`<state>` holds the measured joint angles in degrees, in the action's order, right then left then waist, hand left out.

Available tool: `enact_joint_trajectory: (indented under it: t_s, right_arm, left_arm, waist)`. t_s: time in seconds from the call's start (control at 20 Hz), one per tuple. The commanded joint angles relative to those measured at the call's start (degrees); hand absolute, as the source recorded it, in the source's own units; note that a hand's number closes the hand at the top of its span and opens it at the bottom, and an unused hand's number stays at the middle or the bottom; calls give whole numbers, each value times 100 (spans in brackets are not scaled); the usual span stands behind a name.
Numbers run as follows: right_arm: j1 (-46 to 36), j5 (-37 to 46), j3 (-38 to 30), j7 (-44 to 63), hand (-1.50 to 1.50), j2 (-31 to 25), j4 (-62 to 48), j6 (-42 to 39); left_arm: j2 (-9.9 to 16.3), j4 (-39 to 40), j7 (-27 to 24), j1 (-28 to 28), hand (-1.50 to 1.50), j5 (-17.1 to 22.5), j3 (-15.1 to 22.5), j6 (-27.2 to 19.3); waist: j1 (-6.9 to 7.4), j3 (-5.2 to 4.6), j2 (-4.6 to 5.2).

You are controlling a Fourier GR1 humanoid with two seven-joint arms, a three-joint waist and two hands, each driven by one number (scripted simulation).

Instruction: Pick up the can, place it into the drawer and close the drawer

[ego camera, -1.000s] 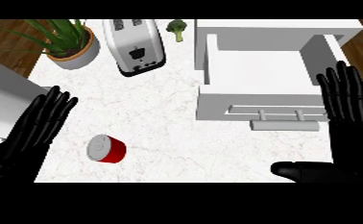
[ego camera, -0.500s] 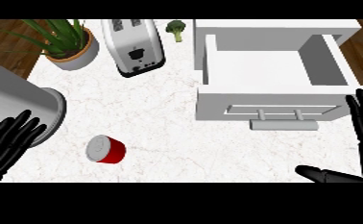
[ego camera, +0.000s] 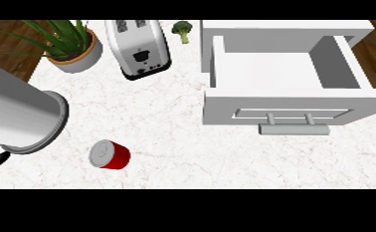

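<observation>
— Where was the can?
— The red can (ego camera: 109,155) stood on the marble counter (ego camera: 183,141) near its front edge, with bare counter between it and the open drawer (ego camera: 283,74).
— And the hands?
— Only a grey metal container showed at left; neither hand was visible.

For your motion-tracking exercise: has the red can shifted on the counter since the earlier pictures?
No. The can lies at the same spot below the toaster and left of the drawer; only the arms moved.
</observation>
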<state>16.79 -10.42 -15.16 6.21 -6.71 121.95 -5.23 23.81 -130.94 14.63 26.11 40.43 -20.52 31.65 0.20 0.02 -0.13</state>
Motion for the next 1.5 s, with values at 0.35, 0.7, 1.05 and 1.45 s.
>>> enact_joint_trajectory:
  t_s: [0.35,0.7,1.05,1.45]
  right_arm:
    - [460,-427,-504,-588,-150,1,-318,-733]
    - [855,-763,-908,-601,-150,140,-35,-1141]
    - [838,-1236,-1377,-103,-150,-18,208,-1365]
    - [734,-1258,-1704,-353,-150,72,-122,-1708]
  left_arm:
    - [142,705,947,-277,-150,1334,-159,-221]
    - [-291,678,1442,-736,-150,984,360,-651]
    - [-711,898,1700,-1261,-150,425,709,-984]
    - [-1407,1128,1241,-1235,-150,-1027,1322,-762]
  waist:
    - [-51,1,12]
    - [-62,0,10]
    - [-59,-2,9]
    - [-39,-1,7]
